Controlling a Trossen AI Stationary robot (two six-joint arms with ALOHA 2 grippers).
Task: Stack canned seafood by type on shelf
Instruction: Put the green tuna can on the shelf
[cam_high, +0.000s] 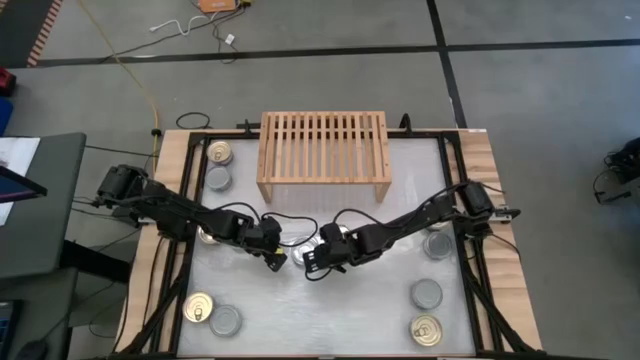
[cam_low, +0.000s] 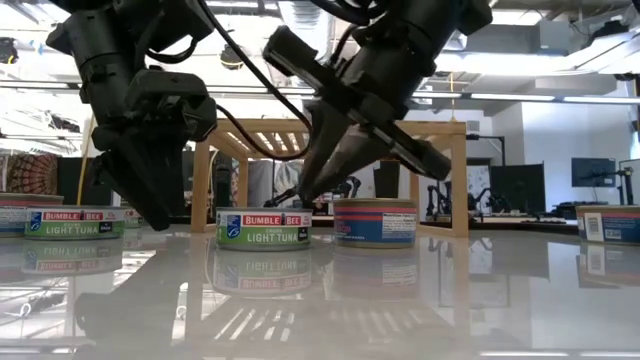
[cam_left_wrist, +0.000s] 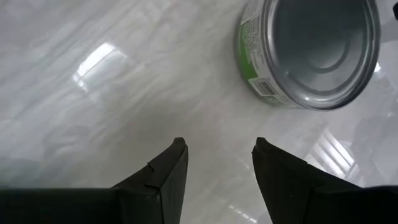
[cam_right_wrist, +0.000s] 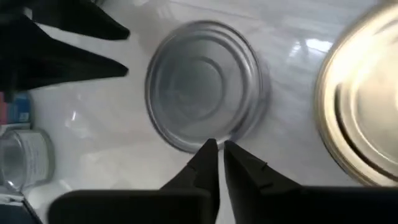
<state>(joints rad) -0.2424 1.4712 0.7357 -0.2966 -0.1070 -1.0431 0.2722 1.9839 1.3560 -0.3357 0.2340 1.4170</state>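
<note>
The light-wood shelf (cam_high: 323, 155) stands at the table's far middle with nothing on its slats. Round tins lie in loose groups at the far left (cam_high: 218, 165), near left (cam_high: 212, 313) and right (cam_high: 428, 294). At the table's middle sits a silver-topped, green-labelled tuna tin (cam_right_wrist: 202, 84), with a gold-lidded tin (cam_right_wrist: 367, 99) beside it. My right gripper (cam_right_wrist: 216, 152) is shut, slanting down, its tips at that silver tin's rim. My left gripper (cam_left_wrist: 217, 155) is open just above bare table to the tin's left, with nothing between its fingers. My right gripper's shut fingertips (cam_right_wrist: 208, 155) stand at the silver-topped tin's rim (cam_right_wrist: 186, 144), slanting down from the table's right. Whether they touch the rim I cannot tell. The tin sits flat on the table.
Table rails run along both sides (cam_high: 180, 250). In the low view a blue-and-red tin (cam_low: 375, 222) stands beside the green one (cam_low: 263, 228). More tins stand at the left (cam_low: 75, 222) and right (cam_low: 610, 222). Bare tabletop lies toward the near edge (cam_high: 320, 320).
</note>
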